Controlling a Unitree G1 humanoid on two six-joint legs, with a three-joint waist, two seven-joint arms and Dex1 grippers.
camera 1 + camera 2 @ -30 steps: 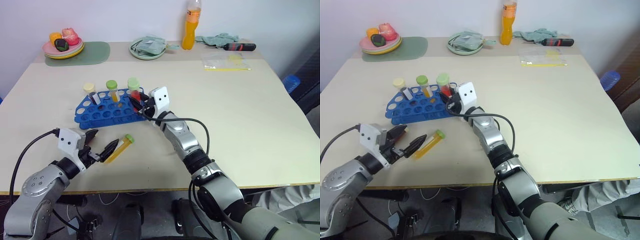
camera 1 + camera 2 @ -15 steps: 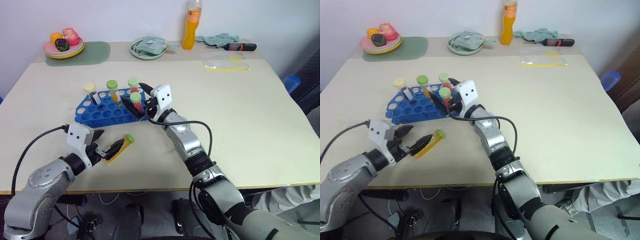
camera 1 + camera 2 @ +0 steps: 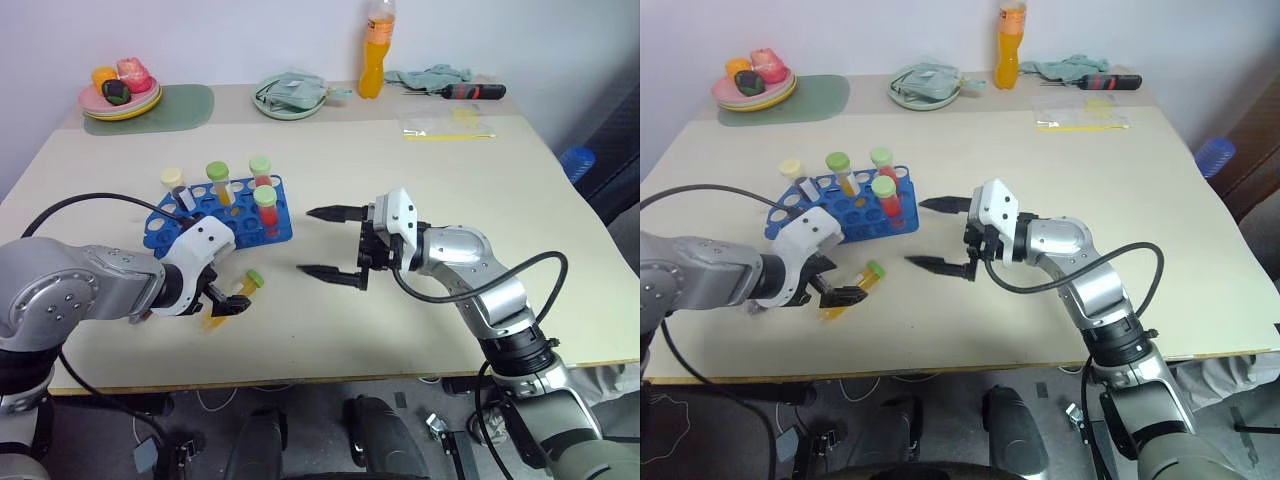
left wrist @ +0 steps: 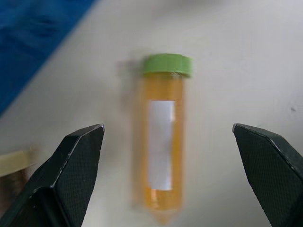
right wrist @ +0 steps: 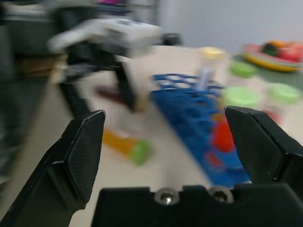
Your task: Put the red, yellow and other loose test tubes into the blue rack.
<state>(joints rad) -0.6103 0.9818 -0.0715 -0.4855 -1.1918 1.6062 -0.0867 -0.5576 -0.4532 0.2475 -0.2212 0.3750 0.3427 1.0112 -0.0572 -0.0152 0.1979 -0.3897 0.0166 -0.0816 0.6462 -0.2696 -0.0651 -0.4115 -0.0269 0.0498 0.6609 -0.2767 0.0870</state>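
Your right hand hangs empty above the table, fingers wide apart, just right of the rack. Four tubes stand in the rack, the red tube nearest your right hand. From the head, your left hand half hides the yellow tube; its wrist view shows that tube lying flat between spread fingers, untouched, rack just beside.

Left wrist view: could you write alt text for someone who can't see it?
A yellow tube with a green cap lies on the pale table, between the two black fingers of the open left end effector. A corner of the blue rack shows beside it.
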